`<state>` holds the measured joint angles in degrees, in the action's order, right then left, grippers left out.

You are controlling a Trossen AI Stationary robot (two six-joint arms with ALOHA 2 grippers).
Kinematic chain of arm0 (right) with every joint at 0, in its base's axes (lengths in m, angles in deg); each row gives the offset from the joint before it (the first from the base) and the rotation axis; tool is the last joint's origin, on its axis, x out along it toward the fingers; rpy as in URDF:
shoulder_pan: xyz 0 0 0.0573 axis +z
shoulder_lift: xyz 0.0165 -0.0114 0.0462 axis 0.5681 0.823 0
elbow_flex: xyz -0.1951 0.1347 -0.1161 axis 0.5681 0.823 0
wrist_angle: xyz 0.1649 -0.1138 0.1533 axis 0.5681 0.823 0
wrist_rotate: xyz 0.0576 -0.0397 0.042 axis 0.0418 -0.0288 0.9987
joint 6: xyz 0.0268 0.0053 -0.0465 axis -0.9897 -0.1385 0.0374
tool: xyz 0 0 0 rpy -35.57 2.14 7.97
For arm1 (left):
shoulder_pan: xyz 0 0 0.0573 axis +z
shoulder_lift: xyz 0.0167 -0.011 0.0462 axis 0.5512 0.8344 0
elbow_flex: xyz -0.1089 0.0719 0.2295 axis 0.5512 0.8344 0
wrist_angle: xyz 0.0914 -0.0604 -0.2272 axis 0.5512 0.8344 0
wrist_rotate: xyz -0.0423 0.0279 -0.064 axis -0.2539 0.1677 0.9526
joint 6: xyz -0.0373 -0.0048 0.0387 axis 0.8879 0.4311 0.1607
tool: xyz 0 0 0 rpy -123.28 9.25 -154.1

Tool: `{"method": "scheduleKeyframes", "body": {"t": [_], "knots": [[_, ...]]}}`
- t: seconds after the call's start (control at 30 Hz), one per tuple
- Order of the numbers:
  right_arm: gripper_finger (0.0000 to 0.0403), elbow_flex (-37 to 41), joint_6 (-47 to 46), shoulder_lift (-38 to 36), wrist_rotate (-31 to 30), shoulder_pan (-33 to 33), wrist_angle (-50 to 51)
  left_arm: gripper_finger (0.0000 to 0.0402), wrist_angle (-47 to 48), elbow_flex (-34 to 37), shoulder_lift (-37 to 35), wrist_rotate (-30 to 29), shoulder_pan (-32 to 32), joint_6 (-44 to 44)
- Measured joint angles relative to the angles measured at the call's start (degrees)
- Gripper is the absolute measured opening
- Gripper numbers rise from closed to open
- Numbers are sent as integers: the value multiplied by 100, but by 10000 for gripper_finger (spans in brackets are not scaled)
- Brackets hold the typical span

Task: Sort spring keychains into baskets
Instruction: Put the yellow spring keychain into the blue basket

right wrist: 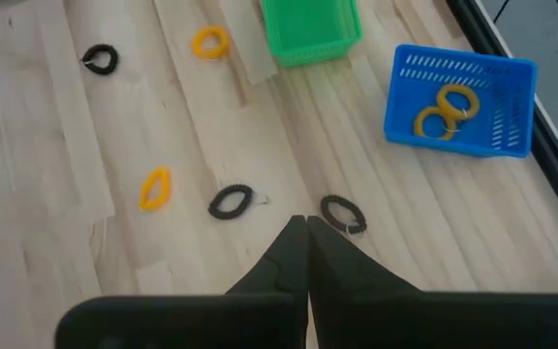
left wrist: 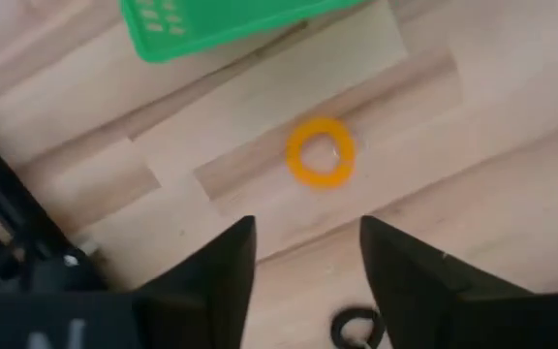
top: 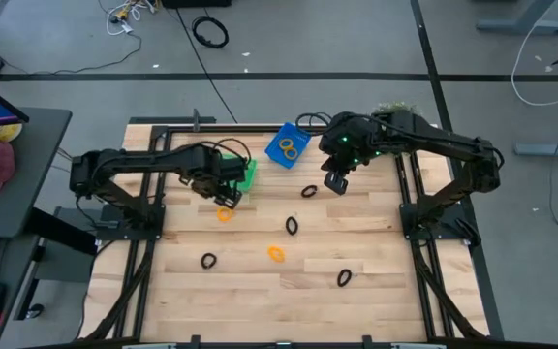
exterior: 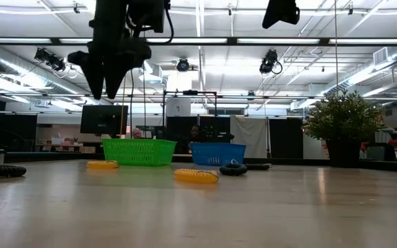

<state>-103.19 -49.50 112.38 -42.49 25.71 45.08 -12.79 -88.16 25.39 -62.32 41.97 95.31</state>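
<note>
Orange coiled ring [left wrist: 321, 152] on wood planks, perforated green basket [left wrist: 201, 21] nr

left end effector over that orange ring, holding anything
Nothing. The left end effector is open above the orange keychain; the right end effector is shut and empty.

Two orange spring keychains [right wrist: 444, 110] lie together inside the blue basket [top: 288, 146], beside the right gripper [top: 335, 183]. The green basket [top: 248, 173] sits just beyond the left gripper [top: 229, 197], an orange keychain [top: 224, 215] flat beneath it. One orange [top: 276, 254] and four black rings [top: 292, 226] lie scattered farther off.
</note>
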Motion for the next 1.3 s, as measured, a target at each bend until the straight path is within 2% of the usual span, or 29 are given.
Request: {"method": "scheduleKeyframes", "body": {"t": [0.13,0.27,0.7,0.83,1.3], "knots": [[2,0,20,0,52,0,-17,225,-671,503,-118,6,-42,513],[2,0,15,2,107,0,-100,226,-1057,926,-118,45,-57,1023],[2,0,-144,4,246,0,-380,150,-2473,2196,-119,-12,-176,2677],[2,-2,-157,7,247,0,-461,136,-2998,2458,-119,-51,-176,2824],[2,-2,-214,9,258,2,-525,122,-3468,2972,-115,-98,-176,3111]]}}
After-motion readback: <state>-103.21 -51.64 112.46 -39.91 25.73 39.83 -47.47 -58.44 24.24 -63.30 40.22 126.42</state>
